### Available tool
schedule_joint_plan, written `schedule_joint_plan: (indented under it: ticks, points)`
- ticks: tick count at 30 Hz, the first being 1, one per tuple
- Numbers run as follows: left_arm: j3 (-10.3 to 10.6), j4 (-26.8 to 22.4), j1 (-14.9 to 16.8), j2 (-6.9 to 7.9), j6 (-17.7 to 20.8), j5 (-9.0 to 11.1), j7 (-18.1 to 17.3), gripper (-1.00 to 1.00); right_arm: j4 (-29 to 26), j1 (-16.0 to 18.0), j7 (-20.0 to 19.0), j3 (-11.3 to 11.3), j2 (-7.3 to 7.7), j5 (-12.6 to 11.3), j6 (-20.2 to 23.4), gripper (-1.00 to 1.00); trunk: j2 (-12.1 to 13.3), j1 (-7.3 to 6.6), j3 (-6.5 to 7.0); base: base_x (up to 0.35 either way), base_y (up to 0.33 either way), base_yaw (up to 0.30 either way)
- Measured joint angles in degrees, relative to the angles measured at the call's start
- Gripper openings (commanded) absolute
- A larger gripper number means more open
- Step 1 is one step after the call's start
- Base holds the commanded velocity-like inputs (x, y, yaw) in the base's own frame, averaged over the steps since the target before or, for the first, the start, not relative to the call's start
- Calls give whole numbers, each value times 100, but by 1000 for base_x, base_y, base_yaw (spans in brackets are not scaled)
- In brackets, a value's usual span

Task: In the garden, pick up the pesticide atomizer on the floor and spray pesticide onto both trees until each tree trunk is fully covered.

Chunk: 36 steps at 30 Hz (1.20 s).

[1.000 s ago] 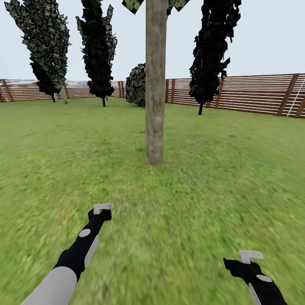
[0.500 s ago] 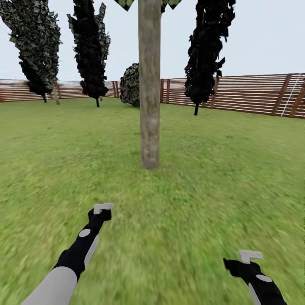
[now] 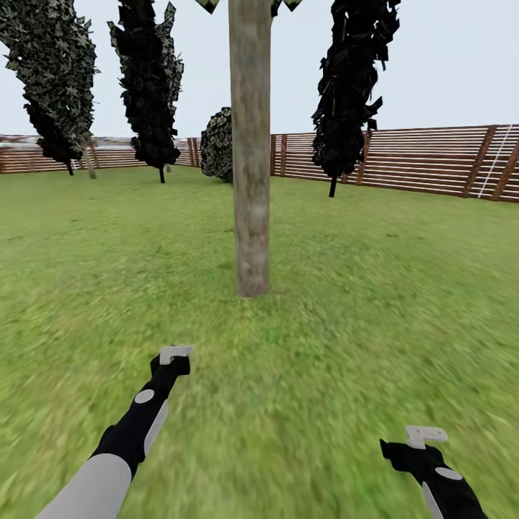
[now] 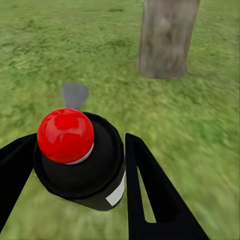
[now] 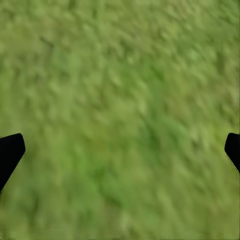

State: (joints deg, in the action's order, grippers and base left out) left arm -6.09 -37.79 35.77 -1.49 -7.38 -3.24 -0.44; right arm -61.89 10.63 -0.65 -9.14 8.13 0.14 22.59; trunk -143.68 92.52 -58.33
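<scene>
Plainly, the atomizer (image 4: pixel 80 160) is clamped between the two black fingers (image 4: pixel 150 195) of the left gripper (image 4: pixel 82 172), which are pressed against its sides. It is seen as a squat black body with a round red knob on top and a small white label low on one side. A grey patch is seen on the grass (image 4: pixel 200 130) just beyond it.

From the head camera the left gripper (image 3: pixel 175 355) is held out low over the lawn (image 3: pixel 404 288), well short of the trunk (image 3: pixel 251 158).

The right gripper (image 5: pixel 120 150) is spread wide: only its two black fingertips (image 5: pixel 9 152) are caught at opposite edges of the wrist picture, with blurred grass between them and nothing held.

The trunk is shown upright, round, grey-brown and mottled, rising from the lawn straight ahead. Dark narrow trees (image 3: pixel 148 79) and a slatted brown fence (image 3: pixel 432 160) are set far behind it.
</scene>
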Motion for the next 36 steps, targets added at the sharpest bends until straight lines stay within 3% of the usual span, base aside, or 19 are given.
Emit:
schedule_joint_plan:
  ticks: [36]
  points:
    - [-6, 0, 0, 0, -1, 2, 1, -100, 1, 0, 2, -9, 6, -58, 0, 100, 0, 0, 0, 326, 0, 0]
